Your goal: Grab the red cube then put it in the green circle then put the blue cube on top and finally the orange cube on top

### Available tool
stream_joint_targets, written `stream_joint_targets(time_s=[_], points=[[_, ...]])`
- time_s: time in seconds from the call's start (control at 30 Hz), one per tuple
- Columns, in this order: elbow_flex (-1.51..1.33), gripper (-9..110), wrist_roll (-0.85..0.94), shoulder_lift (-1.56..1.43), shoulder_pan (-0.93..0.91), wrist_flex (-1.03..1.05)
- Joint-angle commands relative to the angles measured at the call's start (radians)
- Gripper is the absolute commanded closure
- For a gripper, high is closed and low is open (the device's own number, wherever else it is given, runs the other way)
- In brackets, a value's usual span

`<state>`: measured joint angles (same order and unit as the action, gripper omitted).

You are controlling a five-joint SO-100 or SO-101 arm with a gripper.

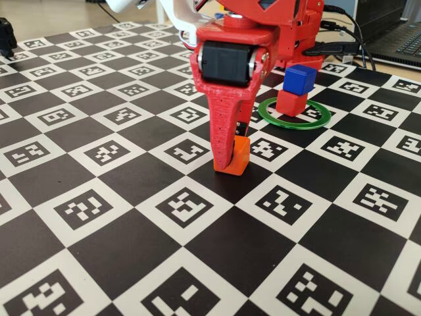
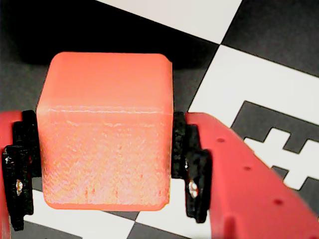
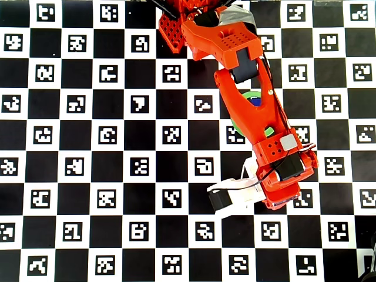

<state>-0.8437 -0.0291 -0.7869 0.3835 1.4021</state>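
The orange cube (image 1: 239, 157) sits low on the checkered board, near the middle of the fixed view. My red gripper (image 1: 228, 164) comes down from above and is shut on it. In the wrist view the black pads (image 2: 192, 169) press both sides of the orange cube (image 2: 104, 129). The blue cube (image 1: 299, 79) is stacked on the red cube (image 1: 291, 103) inside the green circle (image 1: 273, 117), behind and to the right of the gripper. In the overhead view my arm covers most of the green circle (image 3: 239, 127), only a sliver of the blue cube (image 3: 254, 101) shows, and the orange cube is hidden.
The checkered marker board (image 1: 99, 210) covers the table. The arm's red base (image 3: 176, 29) stands at the board's far edge. A laptop (image 1: 395, 33) and cables lie behind the board at the right. A white camera mount (image 3: 235, 194) juts from the wrist.
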Motion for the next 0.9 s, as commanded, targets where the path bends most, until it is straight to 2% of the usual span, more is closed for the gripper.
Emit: stream_joint_targets(time_s=[0.0,0.37,0.87], points=[[0.015,90,-0.009,-0.041,-0.003,0.006],[0.058,90,-0.049,-0.173,0.005,0.143],[-0.310,89,-0.066,-0.805,0.014,0.253]])
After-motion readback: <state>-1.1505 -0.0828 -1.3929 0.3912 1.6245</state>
